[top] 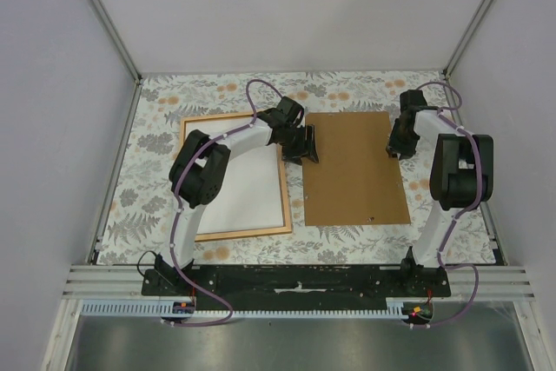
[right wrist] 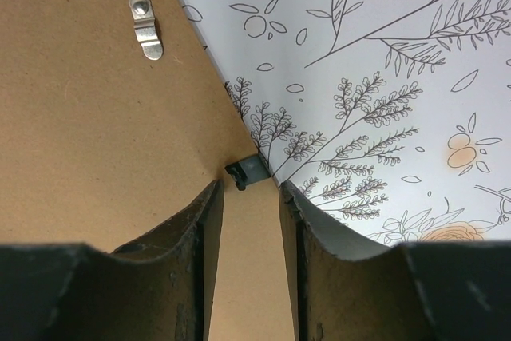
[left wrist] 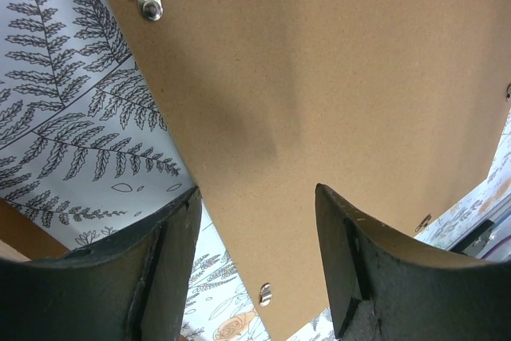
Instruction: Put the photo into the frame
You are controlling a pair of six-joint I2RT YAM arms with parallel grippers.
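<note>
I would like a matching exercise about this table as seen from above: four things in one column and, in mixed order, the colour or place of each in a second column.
Things
1. photo
2. frame
3. backing board
4. tablecloth

Colour or place
a. solid brown, right of centre
b. leaf and flower print, under everything else
c. plain white side up, inside the wooden border
d. light wood, on the left half of the table

Pairs: 1-c, 2-d, 3-a, 4-b

Both arms extended, left end effector (top: 304,145) wide apart, right end effector (top: 399,142) narrowly parted
</note>
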